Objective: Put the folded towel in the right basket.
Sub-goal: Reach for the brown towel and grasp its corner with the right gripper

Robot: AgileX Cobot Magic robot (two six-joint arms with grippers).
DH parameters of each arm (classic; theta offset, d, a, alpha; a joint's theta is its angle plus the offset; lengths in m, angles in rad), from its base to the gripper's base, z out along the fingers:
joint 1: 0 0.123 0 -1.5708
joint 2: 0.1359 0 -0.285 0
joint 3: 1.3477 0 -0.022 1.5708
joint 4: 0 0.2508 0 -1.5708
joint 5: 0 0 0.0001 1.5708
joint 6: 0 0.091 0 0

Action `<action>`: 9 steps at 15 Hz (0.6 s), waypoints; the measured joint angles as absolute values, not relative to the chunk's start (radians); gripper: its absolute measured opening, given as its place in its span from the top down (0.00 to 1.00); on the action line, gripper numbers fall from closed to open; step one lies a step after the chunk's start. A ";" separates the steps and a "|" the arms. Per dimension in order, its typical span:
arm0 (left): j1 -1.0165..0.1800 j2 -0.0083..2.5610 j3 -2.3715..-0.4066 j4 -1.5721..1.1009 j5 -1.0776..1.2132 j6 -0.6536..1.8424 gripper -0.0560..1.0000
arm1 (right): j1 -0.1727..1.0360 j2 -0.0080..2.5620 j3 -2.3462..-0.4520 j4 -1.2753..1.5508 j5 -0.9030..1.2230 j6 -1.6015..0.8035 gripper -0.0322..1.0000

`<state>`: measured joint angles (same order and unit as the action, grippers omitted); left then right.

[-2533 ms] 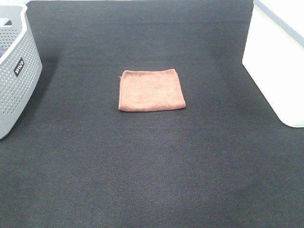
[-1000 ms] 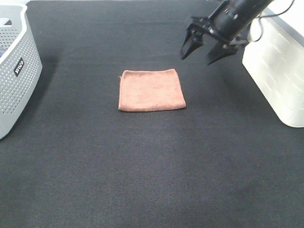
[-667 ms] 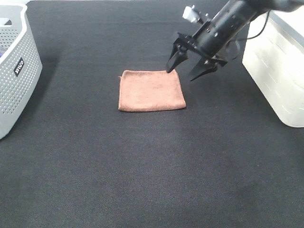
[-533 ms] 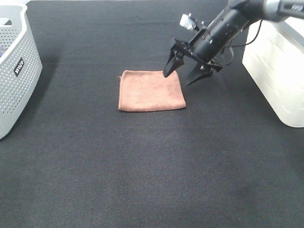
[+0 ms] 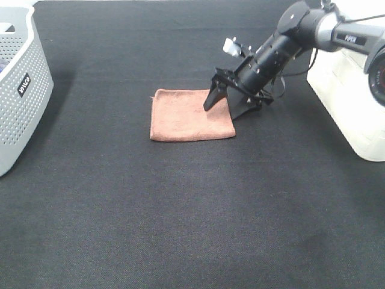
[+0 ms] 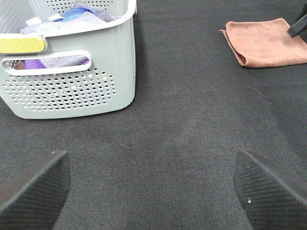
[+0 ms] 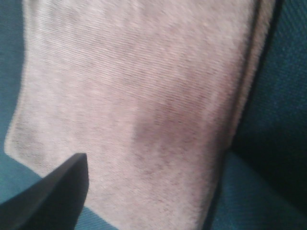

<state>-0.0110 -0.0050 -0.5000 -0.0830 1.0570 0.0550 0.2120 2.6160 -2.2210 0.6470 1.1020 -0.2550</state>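
Since half a second ago the right claw (image 5: 221,112) has dropped lower and now sits at the right edge of the folded towel (image 5: 186,117). The towel itself has not shifted. It lies flat on the black bench (image 5: 180,211), near the middle and toward the far side. The white right basket (image 5: 352,102) stands well apart from it, at the right edge of the scene.

The right claw is spread wide and grips nothing. One finger (image 5: 209,102) is over the towel's right part and the other (image 5: 240,111) is just off its right edge. Whether the tips press on the cloth cannot be told. Its wrist view is blurred and filled with the towel (image 7: 139,105).

The left claw (image 6: 151,187) is also wide apart and empty, high over bare bench. The grey left basket (image 6: 72,91), with cloths (image 6: 76,17) inside, stands on the left.
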 joint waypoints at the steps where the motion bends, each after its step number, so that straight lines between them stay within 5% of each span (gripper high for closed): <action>1: -0.011 -0.005 -0.500 -0.083 1.057 0.055 0.12 | 0.212 2.622 -2.224 0.649 1.100 -0.255 0.26; 3: -0.011 -0.005 -0.500 -0.083 1.057 0.055 0.12 | 0.212 2.628 -2.229 0.659 1.099 -0.255 0.27; 5: -0.011 -0.005 -0.500 -0.083 1.057 0.055 0.12 | 0.217 2.636 -2.229 0.673 1.093 -0.269 0.40; 9: -0.011 -0.005 -0.500 -0.083 1.057 0.055 0.12 | 0.230 2.650 -2.230 0.665 1.089 -0.282 0.94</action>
